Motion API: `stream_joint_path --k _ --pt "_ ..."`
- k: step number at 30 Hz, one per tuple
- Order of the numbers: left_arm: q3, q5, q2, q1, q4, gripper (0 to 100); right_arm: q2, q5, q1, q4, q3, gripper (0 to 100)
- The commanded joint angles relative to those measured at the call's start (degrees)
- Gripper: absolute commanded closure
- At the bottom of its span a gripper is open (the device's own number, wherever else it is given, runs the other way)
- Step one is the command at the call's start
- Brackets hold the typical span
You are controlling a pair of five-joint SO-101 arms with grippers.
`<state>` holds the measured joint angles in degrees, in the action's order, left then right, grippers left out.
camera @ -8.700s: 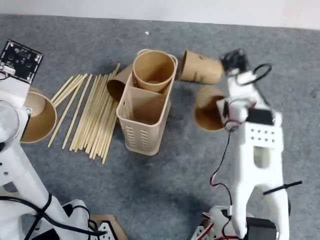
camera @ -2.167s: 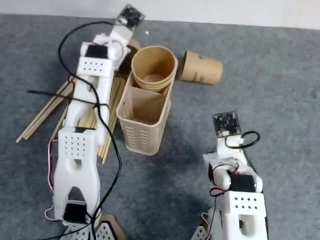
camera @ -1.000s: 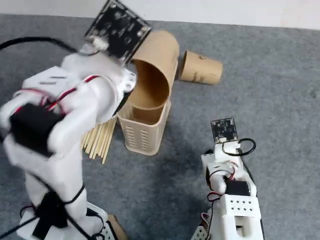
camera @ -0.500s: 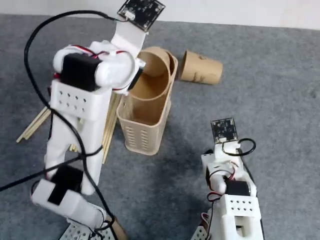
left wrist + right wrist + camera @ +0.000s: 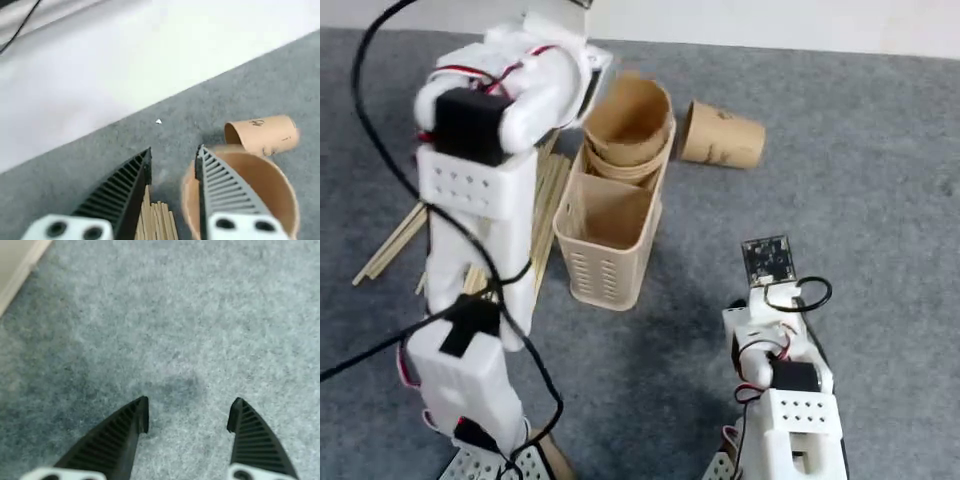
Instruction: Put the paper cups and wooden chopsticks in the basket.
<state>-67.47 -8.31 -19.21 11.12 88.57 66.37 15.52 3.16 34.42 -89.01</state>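
Locate the basket (image 5: 605, 272) upright on the grey carpet (image 5: 880, 200), ahead of both arms, with two compartments. Observe the stack of paper cups (image 5: 625, 125) standing mouth-up in the far compartment, with the top cup (image 5: 270, 195) tilted. Note the lying cup (image 5: 720, 135) on its side on the carpet, near the far end of the basket and apart from it. Find the wooden chopsticks (image 5: 395, 245) spread flat on the carpet on the opposite side of the basket, partly hidden under the left arm (image 5: 470, 170).

Left gripper (image 5: 172, 160): raised over the far end of the basket, jaws well apart, nothing clamped. One finger (image 5: 220, 190) placed in front of the top cup, close to its rim; contact possibly present, not confirmable from the wrist view. In the same view, see the chopstick ends below the gap between the fingers.

Right gripper (image 5: 190, 412): low over bare carpet, jaws wide apart, holding nothing. Right arm (image 5: 785, 380) folded back at the near side of the carpet, well apart from the basket, the cups and the chopsticks.
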Motion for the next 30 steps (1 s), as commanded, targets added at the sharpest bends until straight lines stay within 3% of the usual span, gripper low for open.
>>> stream_joint_path --k 1,7,9,12,16,19,24,30 --pt "-1.71 -0.09 -1.63 -1.27 -1.85 83 0.57 -0.44 0.40 -1.01 0.22 73.5" --pt "-1.89 2.29 0.40 -7.87 0.00 83 0.57 -0.44 0.31 -0.75 0.22 73.5" --pt "-1.71 7.03 2.95 -11.65 4.84 83 0.31 -0.44 -0.40 -0.66 0.66 73.5" --pt "-0.57 8.00 5.23 -16.04 14.07 83 0.04 -0.26 -1.45 -0.22 3.91 73.5" --pt "11.47 7.91 7.96 -22.90 13.89 83 -0.04 -0.09 -1.45 5.85 14.37 73.5" --pt "20.26 7.91 10.07 -24.13 13.89 83 -3.21 -0.09 -1.45 7.43 24.75 73.5" --pt "30.55 7.91 11.65 -24.04 12.13 82 -26.33 -0.44 -1.63 7.43 47.96 73.5" --pt "40.57 7.91 11.65 -25.27 4.04 82 -62.46 -0.44 -1.80 7.43 79.52 73.5"
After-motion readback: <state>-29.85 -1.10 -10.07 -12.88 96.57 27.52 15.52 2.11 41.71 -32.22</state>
